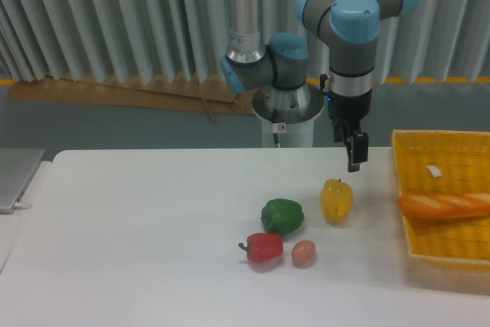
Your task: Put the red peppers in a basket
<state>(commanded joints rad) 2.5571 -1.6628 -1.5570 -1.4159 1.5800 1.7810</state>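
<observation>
— Where does the red pepper (265,247) lie?

— On the white table (138,235), toward its front edge and right of the middle, stem pointing left. A tan egg-shaped thing (303,252) sits just beside it on the right; a green pepper (282,216) is close behind.

— And the gripper (352,160)?

— It hangs above the table's far edge, up and to the right of a yellow pepper (336,201), holding nothing. Seen edge-on, its fingers cannot be told as spread or pressed together.

— The basket (452,254)?

— At the right edge, yellow and woven, carrying a bread loaf (444,204).
</observation>
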